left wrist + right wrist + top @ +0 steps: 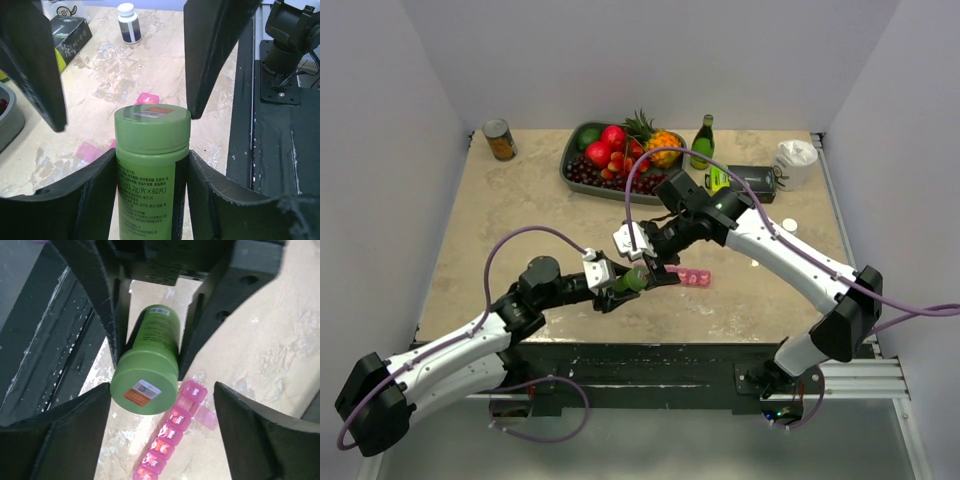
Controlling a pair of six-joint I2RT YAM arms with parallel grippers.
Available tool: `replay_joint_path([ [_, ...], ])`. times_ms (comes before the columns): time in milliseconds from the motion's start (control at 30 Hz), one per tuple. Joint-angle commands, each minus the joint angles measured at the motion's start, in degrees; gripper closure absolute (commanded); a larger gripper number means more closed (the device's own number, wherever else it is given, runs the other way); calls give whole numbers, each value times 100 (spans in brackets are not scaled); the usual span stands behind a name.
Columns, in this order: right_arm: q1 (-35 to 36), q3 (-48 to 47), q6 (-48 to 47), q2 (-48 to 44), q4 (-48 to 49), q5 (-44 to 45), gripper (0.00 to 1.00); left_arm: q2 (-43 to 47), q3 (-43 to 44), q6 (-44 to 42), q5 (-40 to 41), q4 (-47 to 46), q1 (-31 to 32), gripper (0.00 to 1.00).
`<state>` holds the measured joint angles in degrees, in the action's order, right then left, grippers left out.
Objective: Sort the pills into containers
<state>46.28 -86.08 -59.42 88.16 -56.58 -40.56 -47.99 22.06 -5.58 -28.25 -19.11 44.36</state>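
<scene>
My left gripper (pixel 623 283) is shut on a green pill bottle (pixel 152 150) with its green cap on, holding it by the body above the table. The bottle also shows in the right wrist view (pixel 147 370), cap toward the camera. My right gripper (pixel 162 425) is open, its fingers (pixel 215 50) spread either side of the cap without gripping it. The pink pill organizer (pixel 172 440) lies on the table just beneath and beside the bottle. One compartment lid (pixel 207 416) near its "Sun" end is flipped open. The organizer also shows in the top view (pixel 692 276).
A grey fruit tray (pixel 582 175) stands at the back, with a tin can (pixel 500 140), a green glass bottle (pixel 703 140), a black box (pixel 750 180) and a white cup (pixel 795 160). A small white bottle (pixel 128 22) stands at the right. The dark table edge (pixel 245 125) is close.
</scene>
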Motion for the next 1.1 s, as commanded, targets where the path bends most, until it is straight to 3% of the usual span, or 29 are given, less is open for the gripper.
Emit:
replay_joint_path([
  [0,-23,-304,421,-343,164,3,5,202,-44,92,-23,-645,29,100],
  [133,-381,-155,1018,-852,549,644,1,351,-264,329,240,-1015,29,100],
  [233,-1126,-93,1826,-1116,997,357,1,378,-317,426,398,-1094,29,100],
  [333,-1367,335,3888,-1240,1848,442,1,404,-352,479,583,-1191,29,100],
  [367,-1385,468,4268,-1214,1948,339,1,404,-369,497,636,-1226,29,100],
  [433,-1411,853,4341,-1135,1991,-670,3,413,-396,523,846,-1340,29,100],
  [500,-1403,1267,5087,-1213,2735,-1067,6,431,-457,874,1049,-1437,29,100],
  [633,-1385,1612,5897,-1187,3231,-946,6,457,-650,1129,1716,-1805,29,100],
  [667,-1359,1638,6342,-1161,3310,-928,1,422,-686,1156,1761,-1876,29,100],
  [833,-832,1560,7549,-968,3487,844,1,150,-616,1165,1805,-1912,38,100],
  [1067,-682,1568,8315,-897,3408,1137,1,9,-528,1033,2043,-1850,38,100],
])
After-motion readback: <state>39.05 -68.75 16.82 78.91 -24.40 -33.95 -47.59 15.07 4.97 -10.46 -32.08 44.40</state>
